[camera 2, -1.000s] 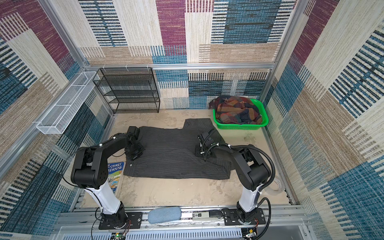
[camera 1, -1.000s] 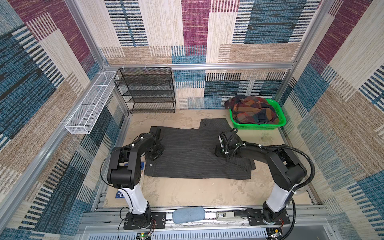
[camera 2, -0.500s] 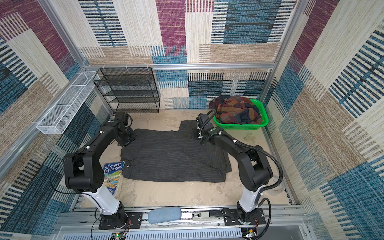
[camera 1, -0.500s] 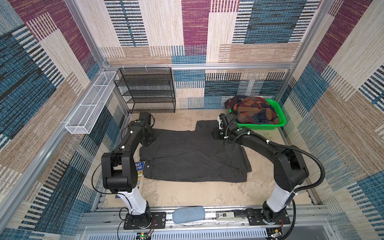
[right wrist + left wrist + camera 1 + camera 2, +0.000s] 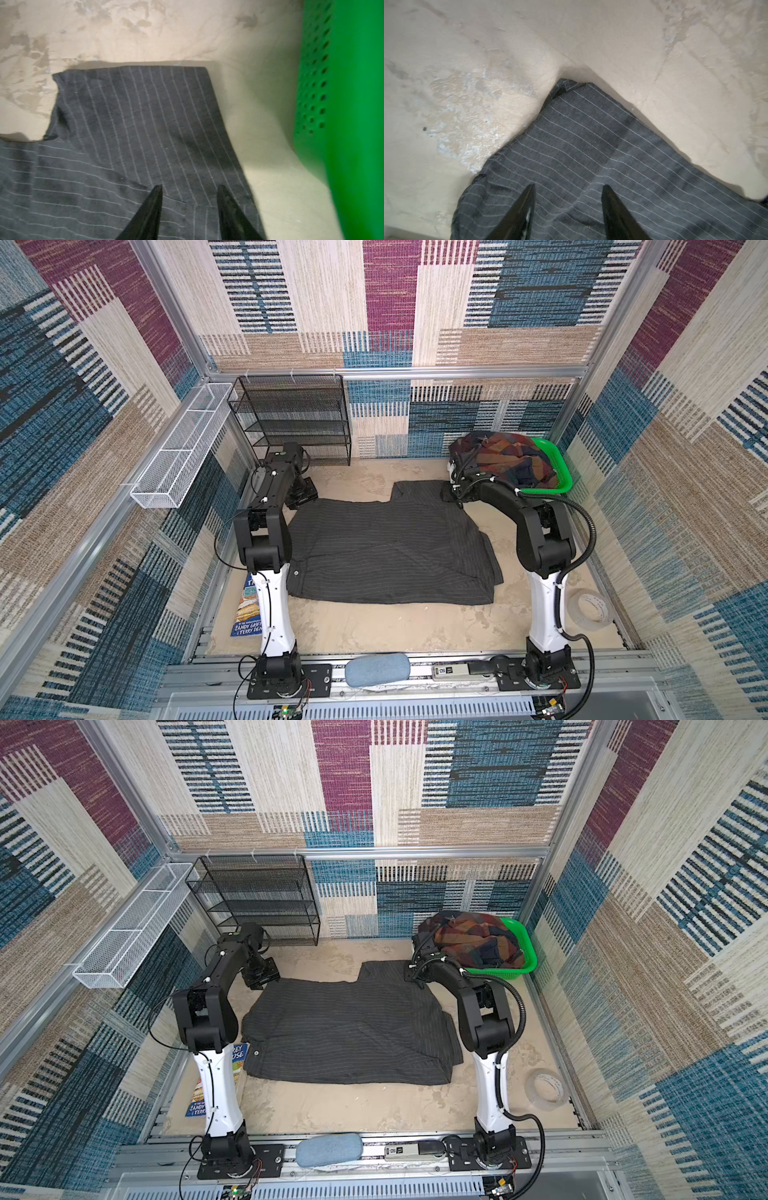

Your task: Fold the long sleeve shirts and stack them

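**While both end effectors stand open, the pinstripe shirt lies spread on the desk**

As the two arms reach to the far side, the dark charcoal-grey long sleeve shirt with thin pale pinstripes point(image 5: 390, 543) lies spread out in the middle of the sandy beige desk point(image 5: 374, 630), between the arms in both top views. It is mostly flat, with soft ripples near its right edge and a squared flap jutting toward the back right.

Over to the left end effector point(image 5: 569, 185): it sits at the shirt's back left corner, fingers point(image 5: 521, 212) set apart at a medium gap, nothing pinched between them. Striped cloth shows flat in the gap, and the corner runs to a point on the bare desk beyond.

Now the right end effector point(image 5: 190, 186): it is low over that squared flap, jaws also parted at a middling width and gripping nothing. The flap's straight edge lies flat ahead of it, and the green perforated plastic basket point(image 5: 353, 104) stands just beside, apart from the cloth.

In that basket, at the back right of the desk, the plaid long sleeve shirt in rust, orange and navy point(image 5: 507, 460) is heaped in a crumpled mound that rises above the rim.

Elsewhere, a black wire-mesh shelf rack point(image 5: 291, 423) stands against the back wall. A colourful paperback book point(image 5: 247, 610) lies by the left arm's base, just beside the grey shirt's near left corner. A roll of clear tape point(image 5: 590, 610) rests near the right wall.
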`<action>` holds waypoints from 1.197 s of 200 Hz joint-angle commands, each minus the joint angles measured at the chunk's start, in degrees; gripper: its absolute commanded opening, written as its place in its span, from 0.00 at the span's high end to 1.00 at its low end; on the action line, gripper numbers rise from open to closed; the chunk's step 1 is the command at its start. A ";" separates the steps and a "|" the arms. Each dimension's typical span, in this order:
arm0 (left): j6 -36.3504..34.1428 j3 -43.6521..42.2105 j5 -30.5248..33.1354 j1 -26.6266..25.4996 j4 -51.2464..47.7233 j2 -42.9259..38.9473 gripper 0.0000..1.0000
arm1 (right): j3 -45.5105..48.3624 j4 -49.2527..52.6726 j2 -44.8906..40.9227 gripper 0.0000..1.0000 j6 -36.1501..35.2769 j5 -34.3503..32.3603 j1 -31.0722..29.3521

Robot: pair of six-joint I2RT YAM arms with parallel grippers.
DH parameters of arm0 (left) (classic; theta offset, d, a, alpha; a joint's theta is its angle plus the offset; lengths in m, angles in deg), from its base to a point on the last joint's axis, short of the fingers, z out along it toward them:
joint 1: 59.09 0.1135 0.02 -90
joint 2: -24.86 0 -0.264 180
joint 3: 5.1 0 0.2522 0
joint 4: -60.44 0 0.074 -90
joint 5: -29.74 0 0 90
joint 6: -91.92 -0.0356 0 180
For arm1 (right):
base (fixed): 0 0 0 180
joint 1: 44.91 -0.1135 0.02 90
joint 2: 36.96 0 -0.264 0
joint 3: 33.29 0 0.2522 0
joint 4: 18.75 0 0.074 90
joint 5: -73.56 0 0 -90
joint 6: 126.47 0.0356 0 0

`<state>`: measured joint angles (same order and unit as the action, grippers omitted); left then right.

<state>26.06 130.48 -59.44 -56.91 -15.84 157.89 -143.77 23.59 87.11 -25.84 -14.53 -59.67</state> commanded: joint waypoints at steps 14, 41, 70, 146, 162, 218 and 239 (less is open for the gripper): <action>-3.32 2.32 1.57 0.01 -2.36 3.19 0.43 | 1.83 -0.98 0.71 0.45 -1.29 -0.92 1.08; -3.07 3.07 3.55 -0.06 -1.59 4.43 0.42 | 3.09 -2.21 1.34 0.41 -0.88 -1.86 1.49; -2.05 2.70 5.05 0.02 -1.40 4.28 0.42 | 3.94 -3.50 2.28 0.40 -0.22 -2.23 1.81; -2.92 5.19 5.76 1.14 -1.02 4.17 0.44 | 7.17 -5.19 2.42 0.51 0.00 1.19 1.76; -2.57 6.72 4.84 1.43 -0.97 5.47 0.44 | 7.70 -5.46 2.06 0.54 -0.09 1.68 1.82; 1.76 18.48 -2.22 1.52 0.31 14.58 0.44 | 8.56 -5.72 0.67 0.59 -0.69 3.44 1.78; 4.41 18.64 -3.79 1.43 3.44 15.28 0.44 | 9.13 -5.76 0.30 0.60 -0.61 3.76 1.79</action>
<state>26.39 148.38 -59.44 -55.47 -15.38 172.56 -135.40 13.58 87.72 -26.80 -12.83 -57.79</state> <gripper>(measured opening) 0.559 0.406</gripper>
